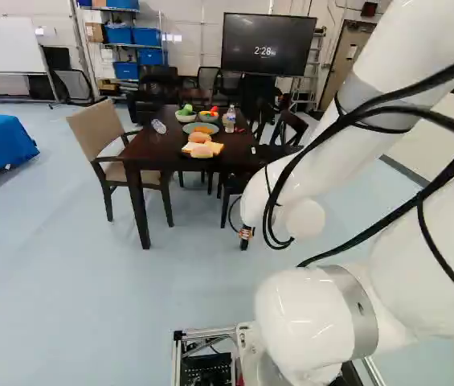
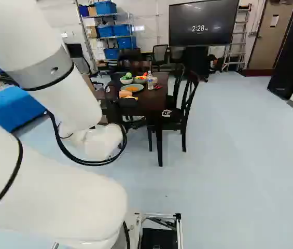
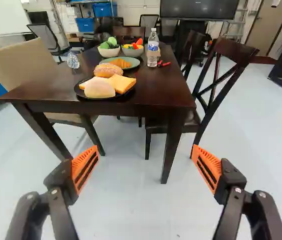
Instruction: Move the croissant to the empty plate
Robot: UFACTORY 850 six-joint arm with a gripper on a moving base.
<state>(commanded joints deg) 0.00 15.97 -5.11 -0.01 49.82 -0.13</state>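
In the left base view my gripper [image 1: 245,236] hangs ahead of the arm, on the near side of the dark table. In the wrist view the gripper [image 3: 145,150] stands open, with floor, a table leg and a chair leg showing between its orange pads. Well ahead of it on the table, the croissant [image 3: 121,63] lies on a green plate [image 3: 136,61]. Closer to the table's near edge, a black plate [image 3: 78,89] carries a seeded bun [image 3: 108,70], a pale round bun [image 3: 100,88] and yellow-topped bread slices [image 3: 122,82]. Both plates in view hold food.
The table [image 3: 153,92] has two bowls [image 3: 109,51] of produce, an upright water bottle [image 3: 152,48], a small red item [image 3: 163,63] and a clear bottle [image 3: 73,60]. A beige chair [image 1: 100,137] and dark chairs [image 2: 187,104] flank it.
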